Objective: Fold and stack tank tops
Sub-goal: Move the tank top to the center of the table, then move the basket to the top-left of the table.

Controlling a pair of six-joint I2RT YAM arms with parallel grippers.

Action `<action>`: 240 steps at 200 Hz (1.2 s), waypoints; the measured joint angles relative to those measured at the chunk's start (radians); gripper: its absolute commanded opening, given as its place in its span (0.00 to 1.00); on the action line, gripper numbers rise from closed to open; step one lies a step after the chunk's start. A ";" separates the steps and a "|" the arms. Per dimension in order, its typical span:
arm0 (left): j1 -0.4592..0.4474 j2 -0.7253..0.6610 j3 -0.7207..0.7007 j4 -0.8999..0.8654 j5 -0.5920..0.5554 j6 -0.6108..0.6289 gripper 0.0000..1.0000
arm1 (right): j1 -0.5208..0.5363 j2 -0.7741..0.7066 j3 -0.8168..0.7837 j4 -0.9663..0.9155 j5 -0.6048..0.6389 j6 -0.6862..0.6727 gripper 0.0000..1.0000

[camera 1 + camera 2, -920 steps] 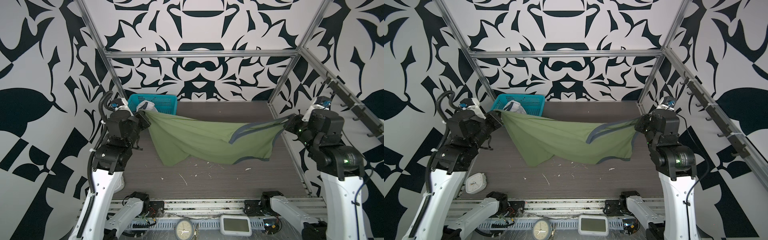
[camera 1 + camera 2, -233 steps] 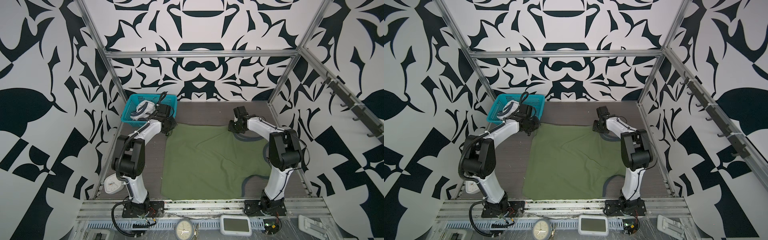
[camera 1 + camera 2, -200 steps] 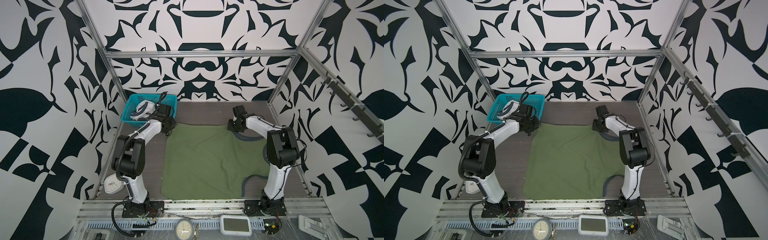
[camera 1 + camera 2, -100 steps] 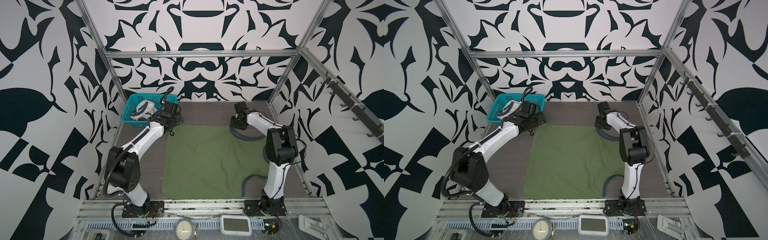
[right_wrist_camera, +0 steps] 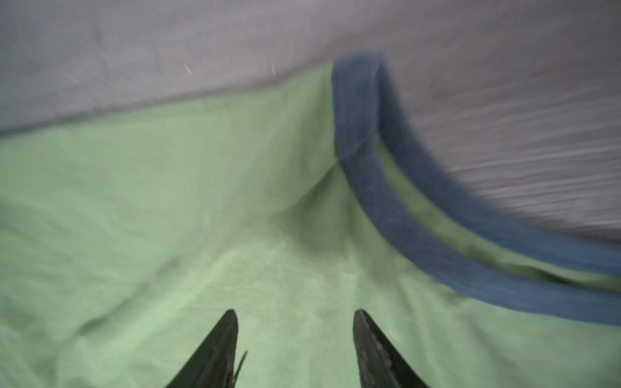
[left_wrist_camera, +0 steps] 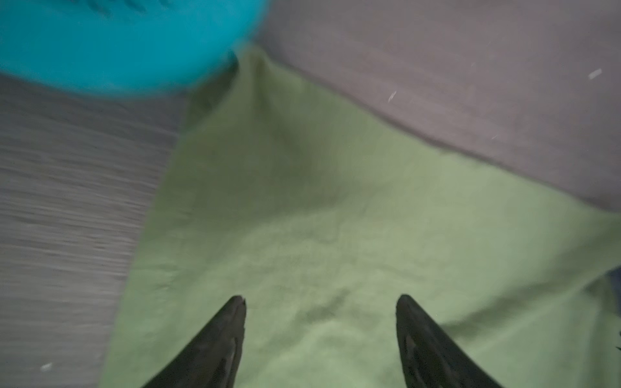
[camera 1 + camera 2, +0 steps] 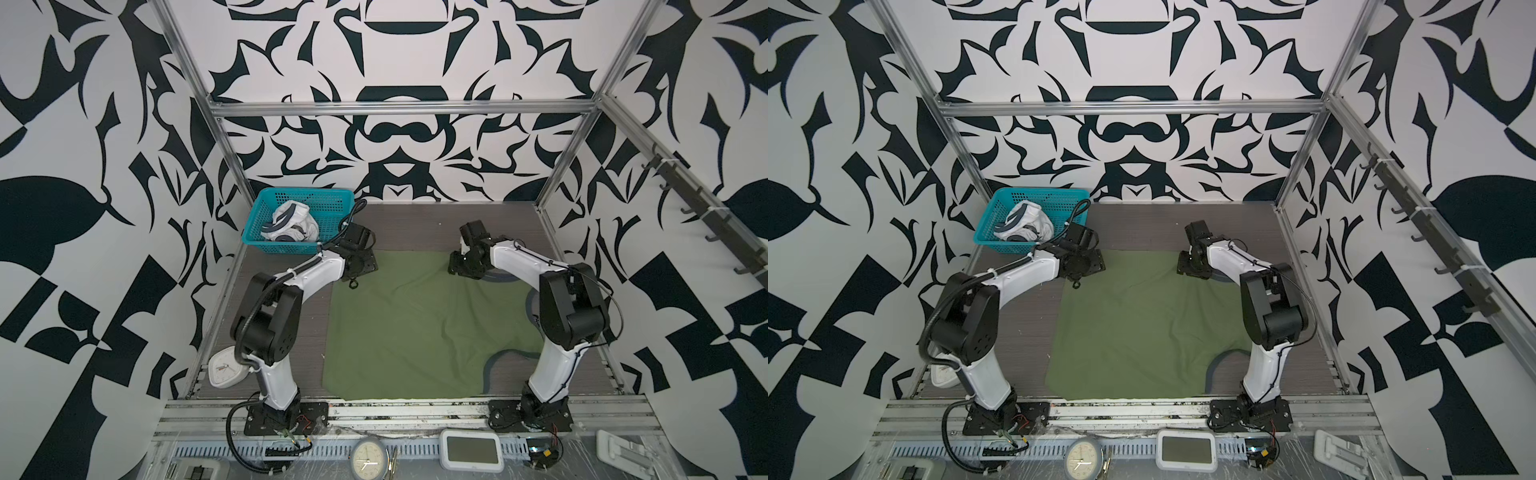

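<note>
olive green tank top (image 7: pixel 419 324): spread flat on the table (image 7: pixel 415 224) between the two arms, with a few soft wrinkles. The trimmed armholes are toward the right arm's side.
white tank top (image 7: pixel 291 224): bunched up in the teal mesh basket (image 7: pixel 254 220) at the far left corner. My guess is it's next in line.
left gripper (image 6: pixel 321 298): jaws spread wide over the far corner of the green cloth, right beside the basket. Nothing pinched.
right gripper (image 5: pixel 295 314): jaws apart too, with a narrower gap. It's over the far edge next to the blue-grey trim (image 5: pixel 369 188) and holding nothing.
why it's like this: both claws are at the shirt's far edge, one toward each end, and the cloth lies open. To me that reads as laid out flat for a first fold, with no fold made yet.
what the top views give: the whole layout, both shirts, and how far each arm reaches.
what the wrist views give: the actual gap between the jaws and the bare cloth below, which the top views hide behind the wrist bodies. Both are pretty blurry though, so I can't tell if the tips touch the fabric.
</note>
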 measured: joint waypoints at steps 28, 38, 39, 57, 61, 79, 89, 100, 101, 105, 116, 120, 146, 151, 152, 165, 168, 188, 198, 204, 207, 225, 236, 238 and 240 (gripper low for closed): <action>-0.003 0.090 0.016 0.026 0.031 -0.019 0.74 | -0.019 0.054 0.004 0.024 -0.020 0.007 0.56; -0.004 0.106 0.024 0.036 0.029 -0.023 0.75 | -0.034 0.061 0.006 0.027 -0.022 0.009 0.56; -0.004 0.107 0.026 0.039 0.029 -0.023 0.75 | -0.035 0.061 0.007 0.027 -0.024 0.009 0.56; -0.003 0.130 0.056 0.054 0.026 -0.025 0.76 | -0.068 0.078 0.029 0.029 -0.025 0.013 0.56; -0.003 0.139 0.063 0.055 0.024 -0.025 0.76 | -0.075 0.083 0.036 0.030 -0.026 0.012 0.56; -0.002 0.176 0.116 0.053 0.005 -0.012 0.77 | -0.097 0.108 0.071 0.032 -0.020 0.012 0.57; 0.000 0.204 0.158 0.039 -0.013 -0.002 0.77 | -0.101 0.122 0.089 0.033 -0.016 0.011 0.57; 0.001 0.237 0.219 0.004 -0.039 0.015 0.79 | -0.104 0.134 0.106 0.033 -0.009 0.011 0.57; 0.001 0.239 0.224 0.002 -0.042 0.015 0.79 | -0.104 0.135 0.108 0.033 -0.008 0.011 0.57; 0.002 0.251 0.249 -0.012 -0.051 0.025 0.79 | -0.104 0.139 0.114 0.032 -0.006 0.011 0.57; 0.004 0.284 0.324 -0.044 -0.074 0.040 0.79 | -0.104 0.150 0.130 0.031 0.002 0.011 0.57; 0.005 0.291 0.347 -0.055 -0.079 0.047 0.80 | -0.104 0.154 0.135 0.031 0.003 0.011 0.56; 0.014 0.335 0.476 -0.097 -0.110 0.078 0.81 | -0.104 0.168 0.155 0.033 0.014 0.010 0.57; 0.017 0.346 0.502 -0.106 -0.113 0.081 0.81 | -0.104 0.168 0.155 0.033 0.015 0.010 0.56; 0.017 0.348 0.506 -0.107 -0.114 0.082 0.80 | -0.104 0.168 0.155 0.033 0.015 0.010 0.56; 0.026 0.379 0.569 -0.123 -0.125 0.093 0.80 | -0.104 0.168 0.155 0.033 0.017 0.010 0.56; 0.028 0.385 0.581 -0.124 -0.127 0.095 0.80 | -0.104 0.168 0.155 0.033 0.017 0.009 0.56; 0.041 0.422 0.628 -0.130 -0.141 0.103 0.81 | -0.104 0.168 0.155 0.034 0.017 0.008 0.57; 0.046 0.435 0.640 -0.137 -0.150 0.106 0.81 | -0.104 0.168 0.154 0.035 0.017 0.008 0.56; 0.048 0.443 0.646 -0.140 -0.154 0.108 0.81 | -0.104 0.167 0.152 0.037 0.017 0.008 0.57; 0.050 0.446 0.650 -0.142 -0.155 0.109 0.80 | -0.104 0.167 0.151 0.039 0.017 0.008 0.57; 0.062 0.465 0.672 -0.150 -0.162 0.114 0.80 | -0.104 0.163 0.144 0.046 0.017 0.008 0.57; 0.073 0.469 0.676 -0.151 -0.165 0.117 0.81 | -0.104 0.162 0.142 0.048 0.018 0.008 0.57; 0.076 0.470 0.677 -0.152 -0.166 0.117 0.81 | -0.104 0.162 0.142 0.048 0.018 0.008 0.57; 0.078 0.470 0.678 -0.153 -0.167 0.117 0.81 | -0.104 0.162 0.142 0.048 0.018 0.008 0.57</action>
